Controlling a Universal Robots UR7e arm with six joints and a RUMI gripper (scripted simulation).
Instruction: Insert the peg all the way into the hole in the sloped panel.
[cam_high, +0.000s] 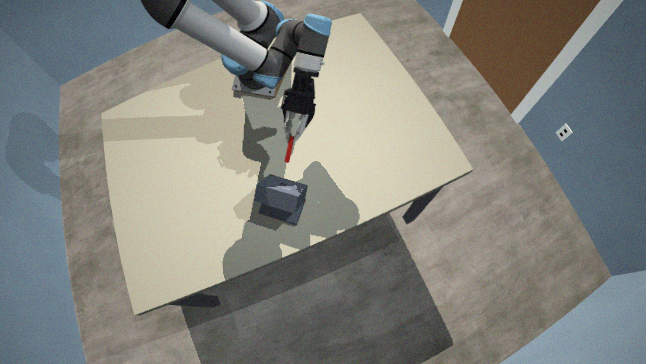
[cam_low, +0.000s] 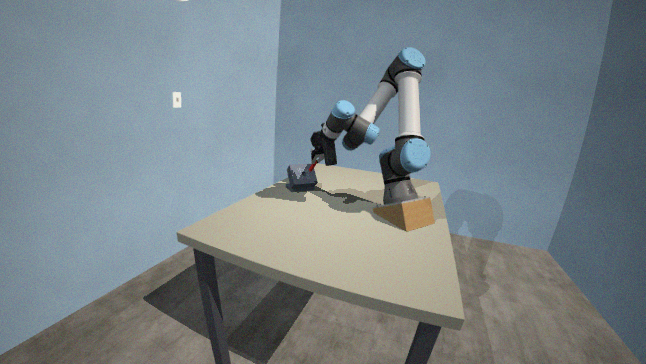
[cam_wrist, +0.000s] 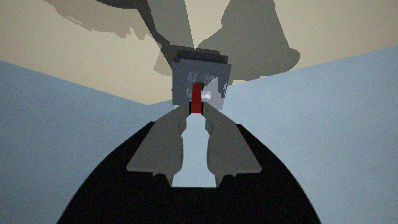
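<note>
My gripper is shut on a red peg and holds it in the air, tilted, with its free end pointing at the dark grey block with the sloped panel. The peg's tip is a short way from the panel. In the wrist view the peg sticks out between my fingers and lines up with the sloped panel; the hole is hidden behind the peg. In the exterior view the peg hangs just above the block near the table's far edge.
The block stands on a beige table top near its edge. The arm's base sits on a wooden wedge mount on the same table. Blue walls stand close behind the table.
</note>
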